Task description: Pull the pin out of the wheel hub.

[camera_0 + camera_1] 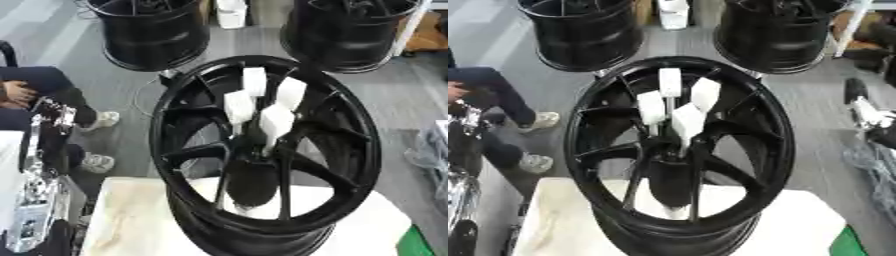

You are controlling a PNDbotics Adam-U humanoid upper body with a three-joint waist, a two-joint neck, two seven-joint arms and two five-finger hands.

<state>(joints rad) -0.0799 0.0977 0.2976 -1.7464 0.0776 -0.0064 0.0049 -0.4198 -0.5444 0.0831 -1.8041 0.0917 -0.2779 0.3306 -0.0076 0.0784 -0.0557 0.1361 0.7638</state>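
A: Looking at the wheel hub [262,155] first: it stands tilted on the pale desk [131,210], its open face turned up toward the camera. Four white pins [262,102] stick out of its centre, clustered just above the dark bore.

B: And the hands?

A: The right hand shows at the right edge of the right eye view. At the far left of the hub, a silver and black part of the left arm [39,165] runs along the picture's edge, and the left hand itself is visible, but I cannot tell whether its fingers are apart or together.

B: So which step is this?

A: I'd judge the reach has begun; all pins look seated. Next calls for bringing a hand over the hub's rim, closing on one pin, and drawing it along its axis.

B: Beyond the hub?

A: Two more black wheels [153,30] stand on the floor behind it.
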